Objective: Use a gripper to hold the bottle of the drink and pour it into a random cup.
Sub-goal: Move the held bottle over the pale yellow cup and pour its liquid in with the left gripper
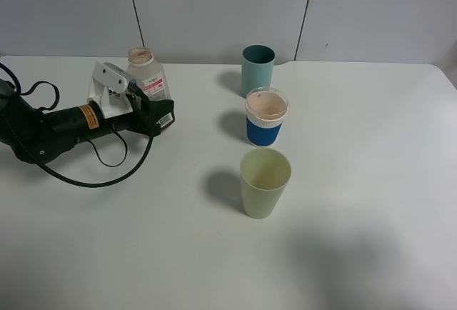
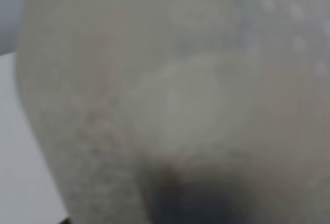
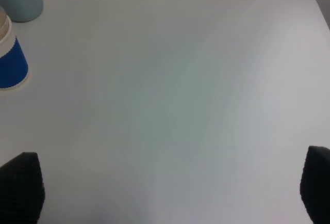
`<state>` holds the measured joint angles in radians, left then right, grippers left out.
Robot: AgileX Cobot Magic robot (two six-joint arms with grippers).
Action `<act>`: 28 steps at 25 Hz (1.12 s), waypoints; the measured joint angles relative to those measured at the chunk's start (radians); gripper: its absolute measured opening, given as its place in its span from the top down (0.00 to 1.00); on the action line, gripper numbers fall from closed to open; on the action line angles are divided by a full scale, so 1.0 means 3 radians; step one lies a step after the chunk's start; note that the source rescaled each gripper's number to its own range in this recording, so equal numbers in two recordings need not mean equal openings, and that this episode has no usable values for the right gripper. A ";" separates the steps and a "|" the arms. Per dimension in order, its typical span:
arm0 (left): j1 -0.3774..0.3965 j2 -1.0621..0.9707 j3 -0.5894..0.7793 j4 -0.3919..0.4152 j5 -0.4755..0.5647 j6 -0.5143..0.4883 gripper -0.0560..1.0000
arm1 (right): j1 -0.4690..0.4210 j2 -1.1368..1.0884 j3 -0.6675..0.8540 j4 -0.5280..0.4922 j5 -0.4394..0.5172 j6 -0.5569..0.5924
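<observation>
Left wrist view blurred throughout, probably the bottle (image 2: pixel 170 105) filling it

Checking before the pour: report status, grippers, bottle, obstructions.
Left gripper shut on the drink bottle, bottle upright, not pouring. Right gripper open, holding nothing. Pale green cup upright; nothing between it and the bottle.

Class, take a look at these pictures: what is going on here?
The left gripper is closed on the bottle, which stands upright on the table, not yet lifted or tilted. Three cups stand in a row to its right: a teal cup at the back, a blue-and-white cup in the middle and a green cup in front. The right gripper is open over bare table, holding nothing.
</observation>
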<state>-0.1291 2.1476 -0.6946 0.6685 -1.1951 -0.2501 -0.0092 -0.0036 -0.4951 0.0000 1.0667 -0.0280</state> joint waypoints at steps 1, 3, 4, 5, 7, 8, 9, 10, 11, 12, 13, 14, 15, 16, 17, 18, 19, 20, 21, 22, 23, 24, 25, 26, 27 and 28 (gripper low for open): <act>0.0000 -0.0038 0.0038 -0.0003 0.0000 0.0000 0.90 | 0.0000 0.0000 0.0000 0.0000 0.0000 0.0000; 0.0000 -0.0101 0.0089 -0.0003 0.0008 0.0000 0.90 | 0.0000 0.0000 0.0000 0.0000 0.0000 0.0000; 0.0000 -0.0131 0.0105 -0.0007 0.0008 0.0000 0.90 | 0.0000 0.0000 0.0000 0.0000 0.0000 0.0000; 0.0000 -0.0153 0.0110 -0.0003 0.0020 -0.0007 0.90 | 0.0000 0.0000 0.0000 0.0000 0.0000 0.0000; 0.0000 -0.0197 0.0112 -0.0006 0.0024 -0.0040 0.90 | 0.0000 0.0000 0.0000 0.0000 0.0000 0.0000; 0.0000 -0.0221 0.0116 -0.0006 0.0023 -0.0068 0.90 | 0.0000 0.0000 0.0000 0.0000 0.0000 0.0000; 0.0000 -0.0252 0.0119 -0.0006 0.0036 -0.0096 0.90 | 0.0000 0.0000 0.0000 0.0000 0.0000 0.0000; 0.0000 -0.0281 0.0135 -0.0006 0.0047 -0.0108 0.90 | 0.0000 0.0000 0.0000 0.0000 0.0000 0.0000; 0.0000 -0.0321 0.0157 -0.0006 0.0071 -0.0123 0.90 | 0.0000 0.0000 0.0000 0.0000 0.0000 0.0000; 0.0000 -0.0362 0.0186 -0.0006 0.0085 -0.0126 0.90 | 0.0000 0.0000 0.0000 0.0000 0.0000 0.0000; 0.0000 -0.0402 0.0213 -0.0006 0.0103 -0.0131 0.90 | 0.0000 0.0000 0.0000 0.0000 0.0000 0.0000; 0.0000 -0.0438 0.0243 -0.0003 0.0131 -0.0134 0.90 | 0.0000 0.0000 0.0000 0.0000 0.0000 0.0000; 0.0000 -0.0478 0.0276 0.0000 0.0156 -0.0134 0.90 | 0.0000 0.0000 0.0000 0.0000 0.0000 0.0000; 0.0000 -0.0514 0.0301 0.0006 0.0198 -0.0134 0.90 | 0.0000 0.0000 0.0000 0.0000 0.0000 0.0000; 0.0000 -0.0542 0.0328 0.0019 0.0234 -0.0134 0.90 | 0.0000 0.0000 0.0000 0.0000 0.0000 0.0000; 0.0000 -0.0569 0.0350 0.0030 0.0267 -0.0134 0.90 | 0.0000 0.0000 0.0000 0.0000 0.0000 0.0000; -0.0003 -0.0594 0.0374 0.0037 0.0275 -0.0134 0.90 | 0.0000 0.0000 0.0000 0.0000 0.0000 0.0000; -0.0012 -0.0617 0.0394 0.0044 0.0291 -0.0134 0.90 | 0.0000 0.0000 0.0000 0.0000 0.0000 0.0000; -0.0030 -0.0633 0.0418 0.0044 0.0297 -0.0134 0.90 | 0.0000 0.0000 0.0000 0.0000 0.0000 0.0000; -0.0052 -0.0650 0.0440 0.0046 0.0317 -0.0125 0.90 | 0.0000 0.0000 0.0000 0.0000 0.0000 0.0000; -0.0082 -0.0663 0.0463 0.0049 0.0342 -0.0104 0.90 | 0.0000 0.0000 0.0000 0.0000 0.0000 0.0000; -0.0114 -0.0670 0.0485 0.0053 0.0366 -0.0080 0.90 | 0.0000 0.0000 0.0000 0.0000 0.0000 0.0000; -0.0138 -0.0670 0.0509 0.0053 0.0379 -0.0050 0.90 | 0.0000 0.0000 0.0000 0.0000 0.0000 0.0000; -0.0166 -0.0670 0.0533 0.0049 0.0382 -0.0023 0.90 | 0.0000 0.0000 0.0000 0.0000 0.0000 0.0000; -0.0193 -0.0670 0.0549 0.0049 0.0397 -0.0002 0.90 | 0.0000 0.0000 0.0000 0.0000 0.0000 0.0000; -0.0219 -0.0670 0.0571 0.0036 0.0401 0.0004 0.90 | 0.0000 0.0000 0.0000 0.0000 0.0000 0.0000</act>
<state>-0.1949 1.9467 -0.5232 0.6792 -1.0746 -0.2491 -0.0092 -0.0036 -0.4951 0.0000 1.0667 -0.0280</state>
